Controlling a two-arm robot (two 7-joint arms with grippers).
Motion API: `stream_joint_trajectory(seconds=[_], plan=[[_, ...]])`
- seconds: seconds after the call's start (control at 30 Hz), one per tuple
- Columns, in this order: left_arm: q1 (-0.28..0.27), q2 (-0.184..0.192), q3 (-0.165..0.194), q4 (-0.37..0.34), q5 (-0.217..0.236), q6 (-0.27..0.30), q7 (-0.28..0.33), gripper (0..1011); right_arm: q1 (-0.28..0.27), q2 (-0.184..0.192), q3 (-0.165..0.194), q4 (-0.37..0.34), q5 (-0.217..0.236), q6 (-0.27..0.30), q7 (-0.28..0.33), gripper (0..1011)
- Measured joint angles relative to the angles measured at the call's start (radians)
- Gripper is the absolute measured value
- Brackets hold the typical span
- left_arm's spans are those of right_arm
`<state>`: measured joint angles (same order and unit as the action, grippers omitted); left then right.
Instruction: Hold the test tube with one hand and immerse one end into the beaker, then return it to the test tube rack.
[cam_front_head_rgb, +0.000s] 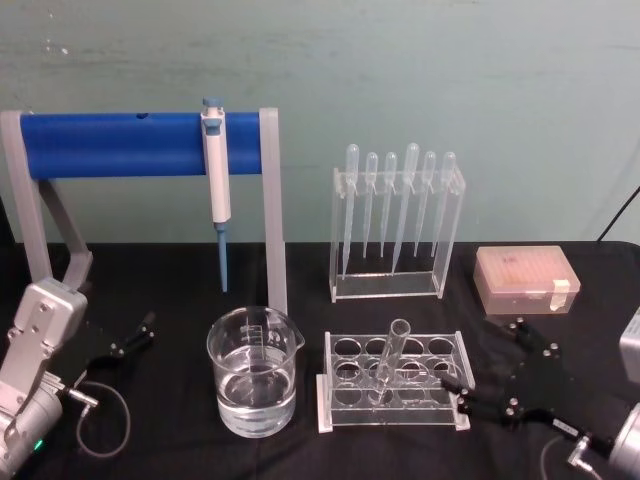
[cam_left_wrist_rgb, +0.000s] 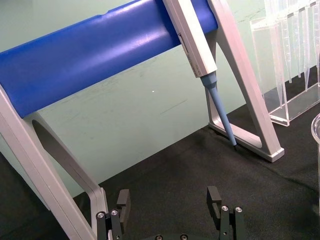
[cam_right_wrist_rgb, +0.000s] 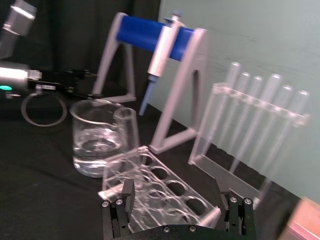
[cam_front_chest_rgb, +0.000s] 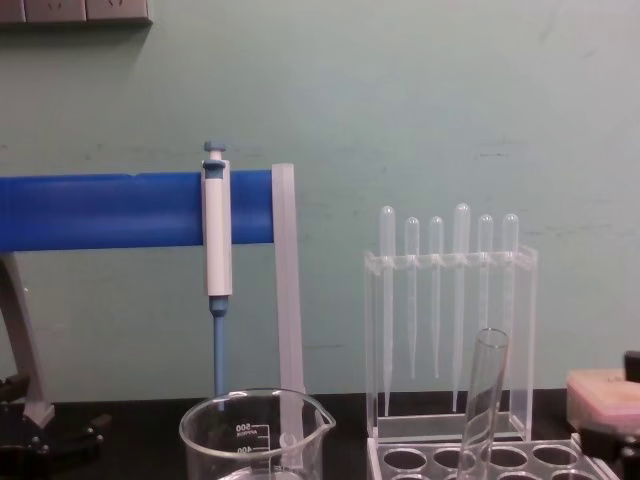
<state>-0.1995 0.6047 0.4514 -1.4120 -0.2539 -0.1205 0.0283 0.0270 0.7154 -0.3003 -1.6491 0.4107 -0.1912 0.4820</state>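
Pale green wall behind, black tablecloth below. Far left: left gripper, low over the cloth, jaws spread wide, empty. Next, the beaker, upright, partly filled with clear liquid, just left of the clear rack. In that rack: the test tube; stands tilted, leans right at the rim, touches neither gripper. Just right of the rack: right gripper, jaws wide, gripping nothing, close to the rack's end

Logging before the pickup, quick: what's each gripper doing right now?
Left gripper: open, empty.
Right gripper: open, empty, beside the test tube rack.
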Motion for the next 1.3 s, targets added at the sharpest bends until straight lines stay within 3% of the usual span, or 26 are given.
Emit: stream_joint_trajectory(seconds=[0.2,0.53,0.97,1.3], plan=[[0.000,0.000,0.000,0.000,0.000,0.000,0.000,1000,0.025,-0.022,-0.023,0.011,-0.001,-0.006,0.072,1003],[0.000,0.000,0.000,0.000,0.000,0.000,0.000,1000,0.055,-0.065,-0.046,0.034,0.002,-0.017,0.141,1002],[0.000,0.000,0.000,0.000,0.000,0.000,0.000,1000,0.127,-0.140,-0.077,0.102,0.019,-0.003,0.157,1002],[0.000,0.000,0.000,0.000,0.000,0.000,0.000,1000,0.170,-0.173,-0.106,0.143,0.020,0.023,0.161,1002]])
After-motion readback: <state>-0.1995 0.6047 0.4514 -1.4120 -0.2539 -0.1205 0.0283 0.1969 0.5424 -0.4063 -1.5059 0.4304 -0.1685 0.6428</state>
